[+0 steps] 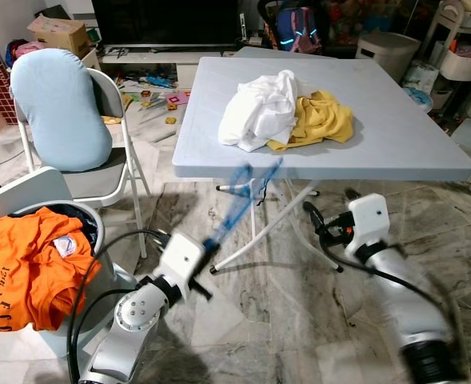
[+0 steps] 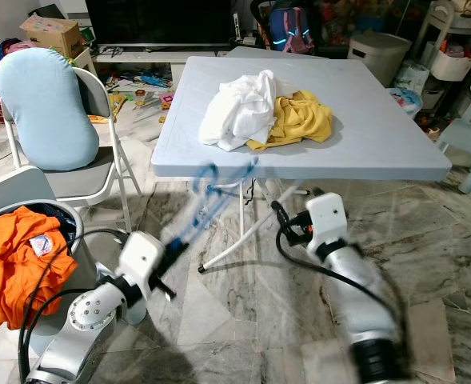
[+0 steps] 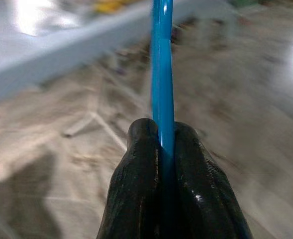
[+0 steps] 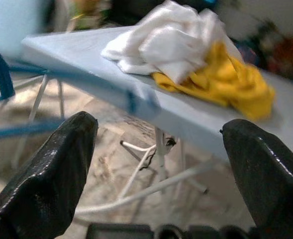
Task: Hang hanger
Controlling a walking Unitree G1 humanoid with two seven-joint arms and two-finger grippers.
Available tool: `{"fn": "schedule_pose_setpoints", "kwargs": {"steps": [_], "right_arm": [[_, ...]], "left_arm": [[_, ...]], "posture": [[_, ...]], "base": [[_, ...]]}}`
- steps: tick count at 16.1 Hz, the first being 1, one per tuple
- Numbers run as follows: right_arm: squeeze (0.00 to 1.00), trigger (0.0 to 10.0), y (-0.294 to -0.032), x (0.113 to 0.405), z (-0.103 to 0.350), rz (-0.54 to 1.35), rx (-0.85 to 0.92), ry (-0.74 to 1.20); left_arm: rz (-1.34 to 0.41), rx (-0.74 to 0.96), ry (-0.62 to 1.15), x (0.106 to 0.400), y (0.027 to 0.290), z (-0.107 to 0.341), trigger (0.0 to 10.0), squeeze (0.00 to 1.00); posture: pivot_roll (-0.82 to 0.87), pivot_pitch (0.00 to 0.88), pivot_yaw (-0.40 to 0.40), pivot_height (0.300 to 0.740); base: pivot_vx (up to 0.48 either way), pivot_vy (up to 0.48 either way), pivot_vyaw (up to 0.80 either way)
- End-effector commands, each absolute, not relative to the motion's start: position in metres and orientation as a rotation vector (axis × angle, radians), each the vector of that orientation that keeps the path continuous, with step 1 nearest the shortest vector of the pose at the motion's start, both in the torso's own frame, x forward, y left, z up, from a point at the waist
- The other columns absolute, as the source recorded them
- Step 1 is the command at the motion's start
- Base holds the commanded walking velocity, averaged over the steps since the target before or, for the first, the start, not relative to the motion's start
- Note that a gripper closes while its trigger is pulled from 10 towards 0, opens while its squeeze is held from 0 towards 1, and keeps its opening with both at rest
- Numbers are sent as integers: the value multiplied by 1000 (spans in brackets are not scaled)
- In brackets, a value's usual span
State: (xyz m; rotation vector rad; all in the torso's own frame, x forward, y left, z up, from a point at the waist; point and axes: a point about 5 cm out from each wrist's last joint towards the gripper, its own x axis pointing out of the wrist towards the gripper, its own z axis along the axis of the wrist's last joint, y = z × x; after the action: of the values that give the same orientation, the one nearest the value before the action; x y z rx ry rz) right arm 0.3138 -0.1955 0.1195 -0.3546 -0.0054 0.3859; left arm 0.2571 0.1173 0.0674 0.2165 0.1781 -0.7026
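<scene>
A thin blue hanger (image 1: 239, 200), blurred, slants up from my left gripper (image 1: 209, 246) toward the front edge of the grey table (image 1: 395, 152). In the left wrist view both black fingers (image 3: 141, 164) are shut on the hanger's blue bar (image 3: 162, 74). My right gripper (image 1: 319, 224) is low, in front of the table and beneath its edge. It is open, and its wrist view shows the fingers (image 4: 51, 174) wide apart with nothing between them. A white garment (image 1: 259, 108) and a yellow one (image 1: 323, 116) lie crumpled on the tabletop.
A basket holding an orange shirt (image 1: 27, 264) stands at my left. Behind it is a folding chair with a pale blue cushion (image 1: 59, 108). The table's white legs (image 1: 259, 232) cross under the top. Toys, a white bin (image 1: 387, 52) and shelves crowd the far side.
</scene>
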Motion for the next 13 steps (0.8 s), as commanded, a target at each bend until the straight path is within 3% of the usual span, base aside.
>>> {"fn": "schedule_pose_setpoints", "kwargs": {"steps": [1, 3, 8, 13], "right_arm": [[0, 10000, -198, 317, 127, 469, -449, -12], [0, 10000, -204, 311, 132, 724, -673, 44], [0, 10000, -214, 291, 112, 1124, -880, 308], [0, 10000, -203, 299, 115, 1154, -901, 268]], "left_arm": [[-793, 232, 189, 255, 118, 72, 10000, 0], [-875, 281, 228, 246, 122, 68, 10000, 0], [-1030, 276, 218, 231, 111, 70, 10000, 0], [-1123, 265, 262, 225, 109, 67, 10000, 0]], "posture": [[44, 25, -31, 740], [41, 32, -32, 740], [55, 31, -37, 740], [54, 27, -27, 740]], "base": [[0, 0, 0], [0, 0, 0], [0, 0, 0], [0, 0, 0]]}}
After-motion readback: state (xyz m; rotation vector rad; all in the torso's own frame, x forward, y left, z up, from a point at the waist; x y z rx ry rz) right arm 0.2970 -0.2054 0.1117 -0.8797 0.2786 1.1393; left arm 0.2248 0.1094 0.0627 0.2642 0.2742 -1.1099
